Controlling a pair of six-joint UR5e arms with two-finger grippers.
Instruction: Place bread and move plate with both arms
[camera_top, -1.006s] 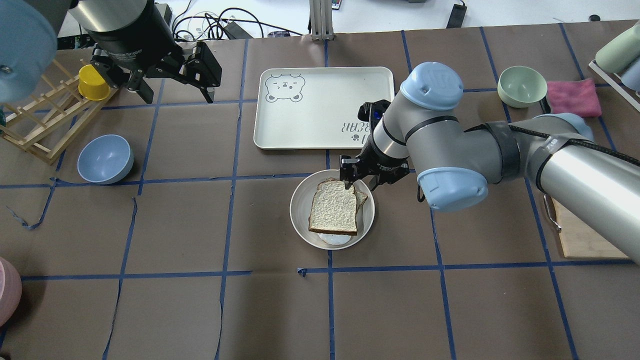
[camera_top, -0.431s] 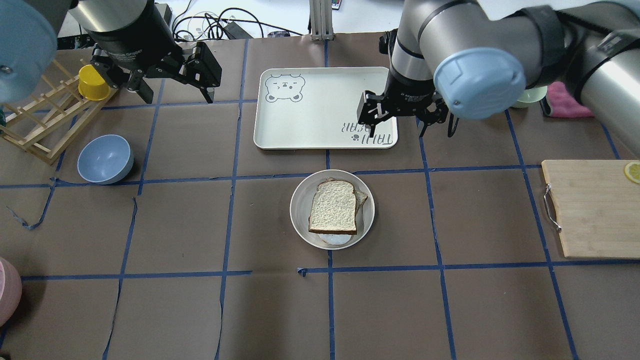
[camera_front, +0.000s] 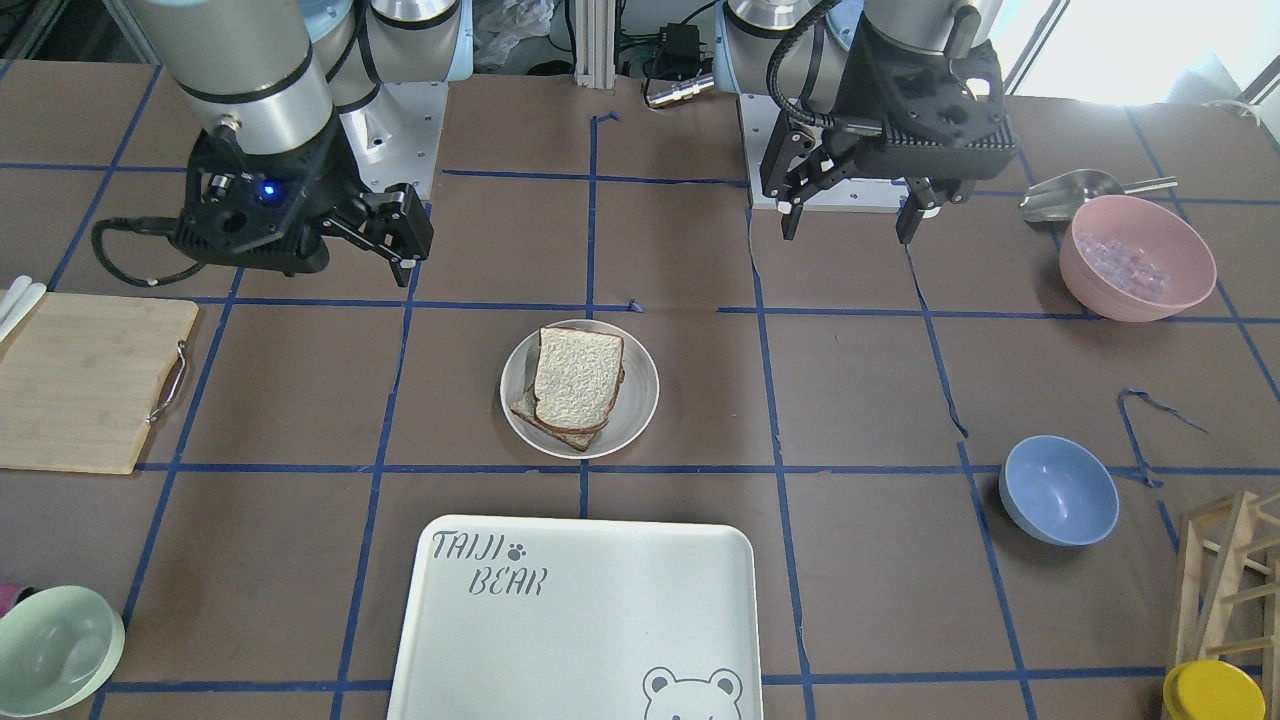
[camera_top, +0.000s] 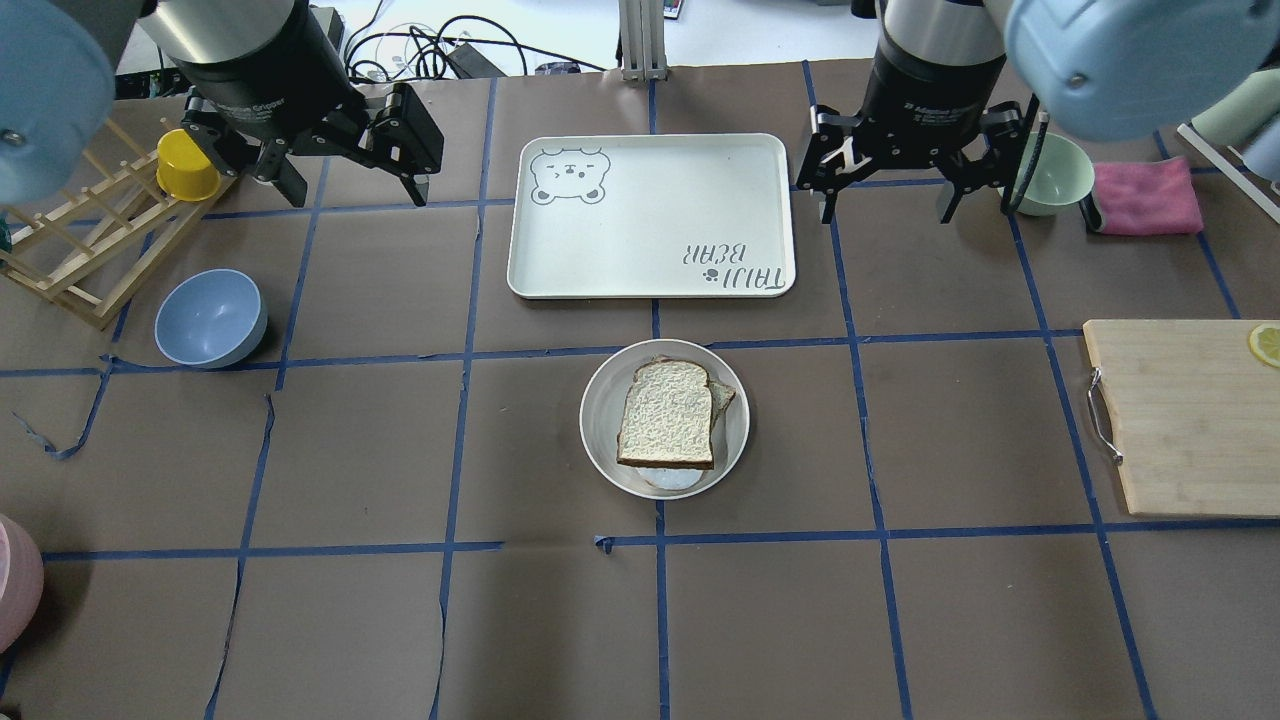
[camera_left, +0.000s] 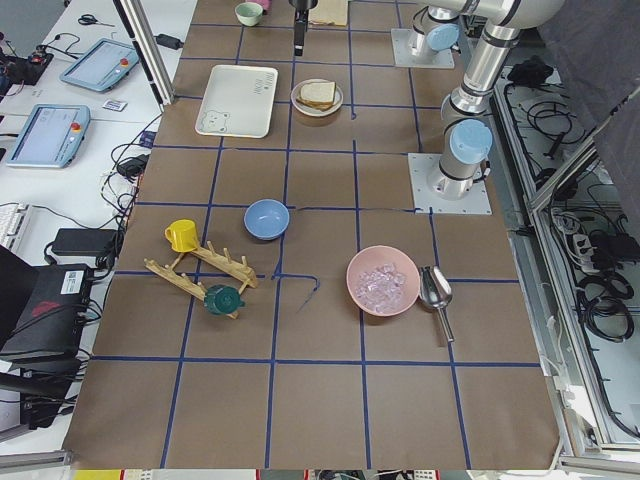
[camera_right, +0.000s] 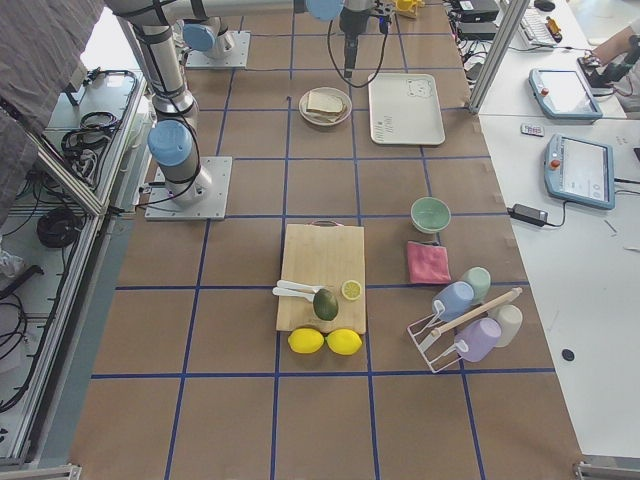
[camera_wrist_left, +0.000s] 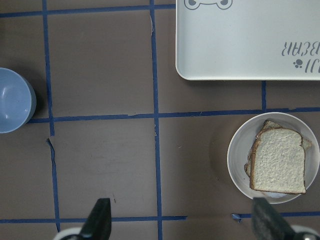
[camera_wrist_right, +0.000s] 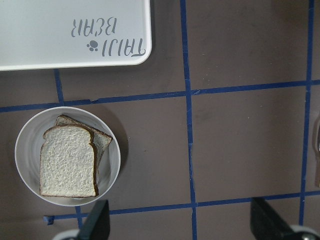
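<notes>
R gripper (camera_top: 886, 212) backed off the plate (camera_top: 597, 432), fingers spread & empty, now beside the TAIJI BEAR tray (camera_top: 640, 215). The bread (camera_top: 668, 415) hasn't budged; L gripper (camera_top: 358, 190) same spot, released too.

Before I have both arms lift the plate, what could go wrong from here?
The bread lies loose, offset on a smaller slice; a tilted lift could slide it off. The plate is shallow and flat on the table, so the open left gripper and right gripper may slip off its rim.
</notes>
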